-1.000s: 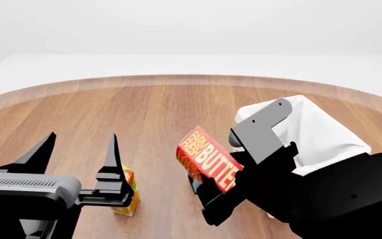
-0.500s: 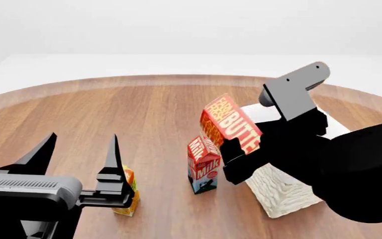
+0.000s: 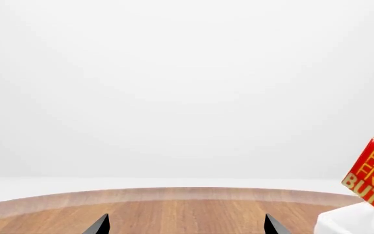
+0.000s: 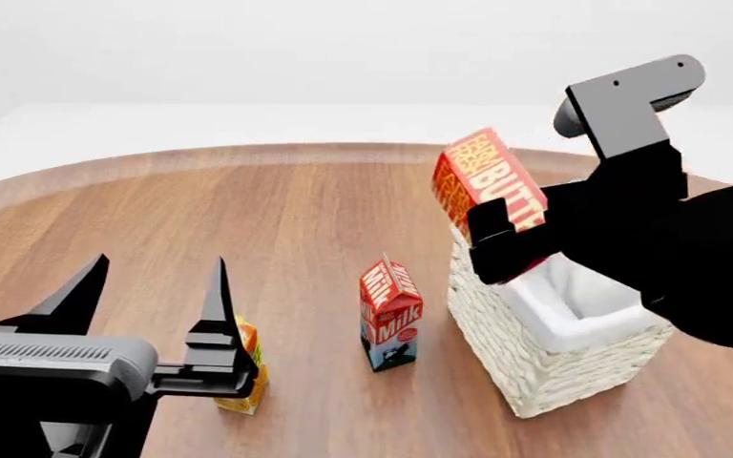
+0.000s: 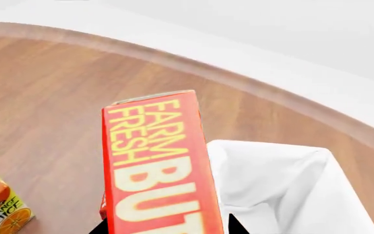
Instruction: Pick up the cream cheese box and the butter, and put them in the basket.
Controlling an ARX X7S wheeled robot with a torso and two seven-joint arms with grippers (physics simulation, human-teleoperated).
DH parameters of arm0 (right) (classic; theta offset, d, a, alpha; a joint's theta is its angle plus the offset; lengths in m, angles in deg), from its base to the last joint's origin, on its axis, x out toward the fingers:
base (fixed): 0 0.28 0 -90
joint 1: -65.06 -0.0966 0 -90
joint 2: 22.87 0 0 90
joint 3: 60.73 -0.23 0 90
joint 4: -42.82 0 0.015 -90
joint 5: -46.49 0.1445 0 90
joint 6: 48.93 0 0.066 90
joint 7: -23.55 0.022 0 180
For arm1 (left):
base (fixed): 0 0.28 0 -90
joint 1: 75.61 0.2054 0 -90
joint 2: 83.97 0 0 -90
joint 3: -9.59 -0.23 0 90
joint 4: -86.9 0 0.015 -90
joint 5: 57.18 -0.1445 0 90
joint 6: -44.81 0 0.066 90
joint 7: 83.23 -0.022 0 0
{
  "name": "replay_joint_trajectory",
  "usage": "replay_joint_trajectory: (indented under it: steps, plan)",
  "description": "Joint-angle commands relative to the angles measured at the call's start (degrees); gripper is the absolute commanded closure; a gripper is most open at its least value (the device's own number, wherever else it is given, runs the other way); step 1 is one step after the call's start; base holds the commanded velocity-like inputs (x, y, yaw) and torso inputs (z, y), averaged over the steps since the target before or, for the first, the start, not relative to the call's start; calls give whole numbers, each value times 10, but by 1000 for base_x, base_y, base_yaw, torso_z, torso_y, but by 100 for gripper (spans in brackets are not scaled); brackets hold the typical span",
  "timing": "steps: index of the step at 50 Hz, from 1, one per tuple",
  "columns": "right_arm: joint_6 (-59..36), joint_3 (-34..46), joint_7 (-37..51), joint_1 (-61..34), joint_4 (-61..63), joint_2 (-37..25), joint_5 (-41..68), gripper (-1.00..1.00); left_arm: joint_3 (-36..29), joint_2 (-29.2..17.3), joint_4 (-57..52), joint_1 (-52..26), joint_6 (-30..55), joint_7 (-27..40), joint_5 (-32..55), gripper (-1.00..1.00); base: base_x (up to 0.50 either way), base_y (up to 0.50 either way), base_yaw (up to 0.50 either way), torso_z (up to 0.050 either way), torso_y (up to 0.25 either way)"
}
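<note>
Item carried: the butter (image 4: 488,186), red-orange box with yellow lettering, lifted clear of the table (image 4: 214,219) and tilted, lettered face toward the head camera.

Holder: right gripper (image 4: 510,240), closed on the lower part of the butter; in the right wrist view the two finger tips show on either side of the box's lower end (image 5: 158,165).

Long axis of the butter: runs up and away from the gripper, leaning back toward the far table edge; not level, not fully upright.

Destination: the basket (image 4: 538,367), white wicker with cloth liner, standing on the table at the robot's right.

Key relation: the butter hangs above the basket's far-left rim rather than over the middle of the opening; the liner's hollow lies below and to the right of the box, toward the robot. Judgement: the release calls for a short carry rightward and inward before lowering.

Nearer arm: the right, already over the basket.

Left gripper (image 4: 150,296): fingers spread wide, holding nothing, low at the near left, well apart from the basket.

The cream cheese box: not visible in any view; location cannot be told.

Other stock: milk carton (image 4: 389,313) just left of the basket, apart from it; orange juice carton (image 4: 247,377) beside the left gripper's right finger.

Task standing: butter not yet in.
</note>
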Motion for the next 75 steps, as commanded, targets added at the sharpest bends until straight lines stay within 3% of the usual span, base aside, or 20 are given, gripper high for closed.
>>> replay_joint_trajectory:
  steps: [1,20,36,49,75]
  plan:
    - [-10,-10,-15,-32,-41,-10,-40,100,-3,1,1,1,-2,-1,-5,-100,0,0,0,0,0]
    - [1,8,-83,-34,-147,-9,-137,100,-2,-2,2,-5,-2,1,2,-100,0,0,0,1,1]
    - [34,75,-228,-56,-294,22,-295,100,-4,-4,-4,-7,0,6,4,-100,0,0,0,1,1]
    - [74,95,-275,-53,-394,50,-343,100,-4,-7,-1,-6,-5,5,4,-100,0,0,0,0,2]
    - [114,122,-320,-28,-480,69,-388,100,-8,-8,-3,-9,-6,8,4,-100,0,0,0,1,1]
